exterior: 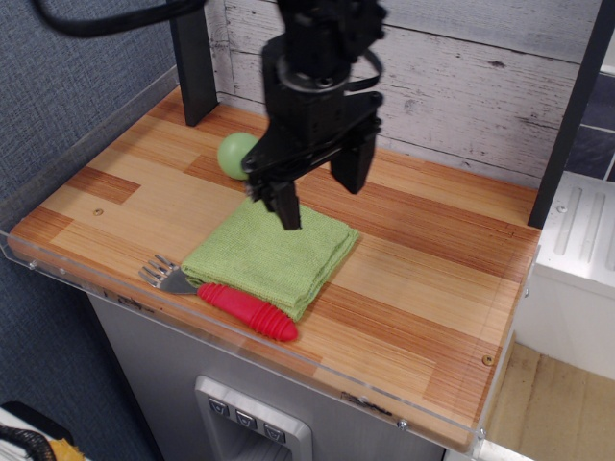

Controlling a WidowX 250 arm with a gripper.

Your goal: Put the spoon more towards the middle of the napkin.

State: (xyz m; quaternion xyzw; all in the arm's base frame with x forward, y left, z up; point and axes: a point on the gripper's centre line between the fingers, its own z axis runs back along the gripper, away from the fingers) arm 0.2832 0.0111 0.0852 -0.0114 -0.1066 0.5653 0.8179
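The spoon (pixel 223 299) has a thick ribbed red handle and a silver head with fork-like tines. It lies flat along the near edge of the napkin (pixel 269 252), a folded square of light-green terry cloth spread on the table (pixel 423 288).

Light-green napkin (pixel 271 252), red-handled silver spoon (pixel 223 299), pale green ball (pixel 233 154), striped brown wooden table (pixel 423 279), black gripper (pixel 321 184).

gripper (pixel 320 189) spread above napkin (pixel 272 250) | spoon (pixel 223 299) at napkin's front edge
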